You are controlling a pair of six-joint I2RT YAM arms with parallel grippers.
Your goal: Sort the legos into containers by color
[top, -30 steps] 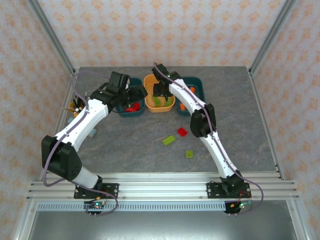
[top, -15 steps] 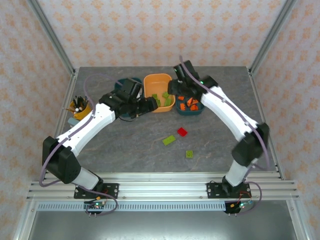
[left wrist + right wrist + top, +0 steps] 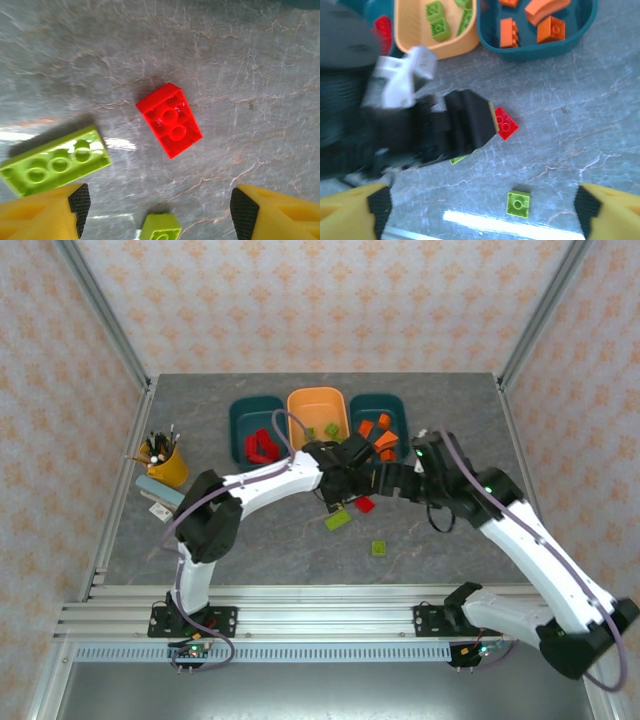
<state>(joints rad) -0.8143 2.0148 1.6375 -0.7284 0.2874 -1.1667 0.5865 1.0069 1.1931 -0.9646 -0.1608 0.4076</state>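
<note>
Seen from overhead, two robot arms reach toward the middle of a grey marbled table [image 3: 250, 540]. Along the far side three tubs stand side by side. The left teal tub [image 3: 240, 415] holds red bricks [image 3: 262, 448], the orange tub [image 3: 318, 400] holds lime green bricks [image 3: 330, 430], and the right teal tub [image 3: 398, 405] holds orange bricks [image 3: 382, 432]. Three legos lie loose on the table in front of the tubs: a red brick [image 3: 365, 504], a green oblong brick [image 3: 338, 520] just beside it, and a green square brick [image 3: 379, 548] nearer the arm bases. The left gripper [image 3: 345, 488] hovers just beside the red brick. Its wrist camera shows its yellow fingers [image 3: 45, 212] spread apart with nothing between them, and the red brick lies on the table beyond the tips. The right gripper [image 3: 392, 480] hangs close by, facing the left one, its jaws also spread wide and empty. A yellow cup of pens [image 3: 165, 465] stands near the table's left edge
</note>
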